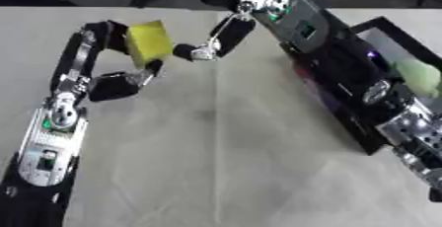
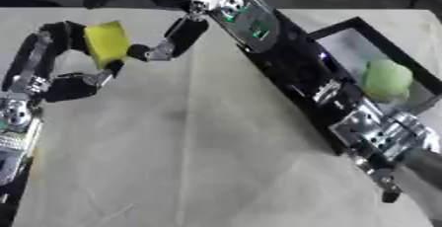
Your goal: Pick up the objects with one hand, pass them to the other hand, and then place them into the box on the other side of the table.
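Observation:
A yellow block [image 1: 148, 42] hangs above the table at the upper left, with my left hand [image 1: 76, 75] shut on it: fingers wrap over its left side and the thumb presses from below. My right hand [image 1: 292, 19] reaches in from the upper right. It is open, and a bent finger [image 1: 223, 37] has its tip at the block's right edge. Whether the tip touches the block I cannot tell. The black-rimmed box [image 2: 345, 26] stands at the right edge, with a pale green rounded object [image 2: 386, 80] inside.
My right forearm [image 2: 362, 122] lies along the box's left wall and hides part of it. The beige tabletop [image 1: 216, 162] stretches between the two arms. Dark shapes run along the far edge of the table.

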Action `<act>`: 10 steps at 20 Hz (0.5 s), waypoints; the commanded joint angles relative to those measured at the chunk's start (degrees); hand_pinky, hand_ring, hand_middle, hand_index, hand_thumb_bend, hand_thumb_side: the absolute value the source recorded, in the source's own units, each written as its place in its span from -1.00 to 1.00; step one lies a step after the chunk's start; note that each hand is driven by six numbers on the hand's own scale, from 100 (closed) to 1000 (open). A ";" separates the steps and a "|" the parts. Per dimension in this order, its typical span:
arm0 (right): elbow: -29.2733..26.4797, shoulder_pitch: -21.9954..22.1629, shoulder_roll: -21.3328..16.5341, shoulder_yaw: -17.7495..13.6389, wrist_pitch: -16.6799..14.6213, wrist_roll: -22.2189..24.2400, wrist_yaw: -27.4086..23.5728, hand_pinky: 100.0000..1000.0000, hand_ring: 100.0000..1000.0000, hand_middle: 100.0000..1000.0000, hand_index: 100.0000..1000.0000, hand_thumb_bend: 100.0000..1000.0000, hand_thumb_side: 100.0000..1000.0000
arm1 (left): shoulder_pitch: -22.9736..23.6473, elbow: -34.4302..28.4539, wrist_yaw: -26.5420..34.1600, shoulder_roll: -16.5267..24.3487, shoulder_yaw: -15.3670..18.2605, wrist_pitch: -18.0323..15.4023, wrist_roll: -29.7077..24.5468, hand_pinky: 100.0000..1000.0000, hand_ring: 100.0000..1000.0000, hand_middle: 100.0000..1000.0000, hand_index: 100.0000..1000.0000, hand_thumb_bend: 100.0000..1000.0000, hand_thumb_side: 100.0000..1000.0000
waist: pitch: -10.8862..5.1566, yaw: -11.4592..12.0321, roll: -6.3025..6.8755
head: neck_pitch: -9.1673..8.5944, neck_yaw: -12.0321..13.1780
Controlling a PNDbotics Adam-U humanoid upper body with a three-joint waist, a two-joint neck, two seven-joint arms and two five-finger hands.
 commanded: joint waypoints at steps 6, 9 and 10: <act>0.34 -1.43 -0.29 -0.95 -5.71 1.95 2.23 0.89 0.79 0.66 0.74 -0.53 -1.00 | -1.11 0.08 6.39 -1.03 -0.90 0.76 -2.99 0.23 -0.09 -0.41 -0.27 -0.79 -1.00 | 0.37 0.12 0.37 | -0.13 -0.49; -0.26 -0.83 -1.13 -0.94 -6.46 1.04 3.25 0.88 0.79 0.60 0.70 -0.45 -1.00 | -1.09 0.38 8.54 -1.17 -0.94 1.65 -3.54 0.22 -0.09 -0.41 -0.26 -0.76 -1.00 | 0.47 0.09 0.31 | -0.13 -0.36; -0.56 -0.64 -1.41 -0.92 -6.63 0.82 3.55 0.88 0.79 0.59 0.68 -0.44 -1.00 | -1.11 0.42 9.18 -1.18 -0.95 1.89 -3.60 0.22 -0.10 -0.42 -0.26 -0.76 -1.00 | 0.49 0.08 0.29 | -0.13 -0.31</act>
